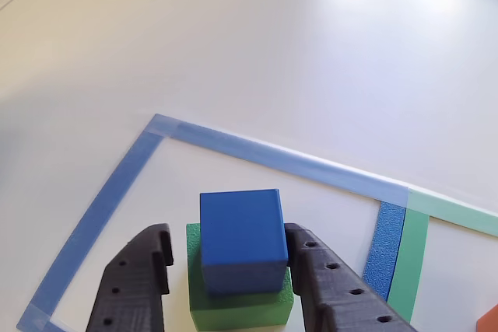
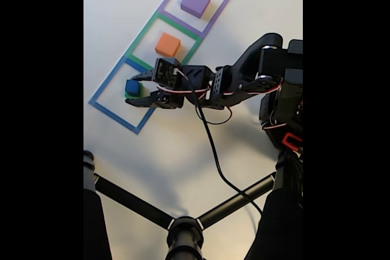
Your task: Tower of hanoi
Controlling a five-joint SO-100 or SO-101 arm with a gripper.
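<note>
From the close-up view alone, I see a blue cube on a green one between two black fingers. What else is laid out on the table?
Observer: In the fixed view, three taped squares run in a row: blue, green, purple.
Operator: Are the other squares occupied?
Observer: Yes. An orange cube sits in the green square, a purple cube in the purple square.
Operator: And the stack?
Observer: The blue cube on the green cube stands inside the blue square, with the gripper open around it.
Operator: Where does the arm come from?
Observer: The arm reaches in from the right of the fixed view, a black cable trailing down from it.
</note>
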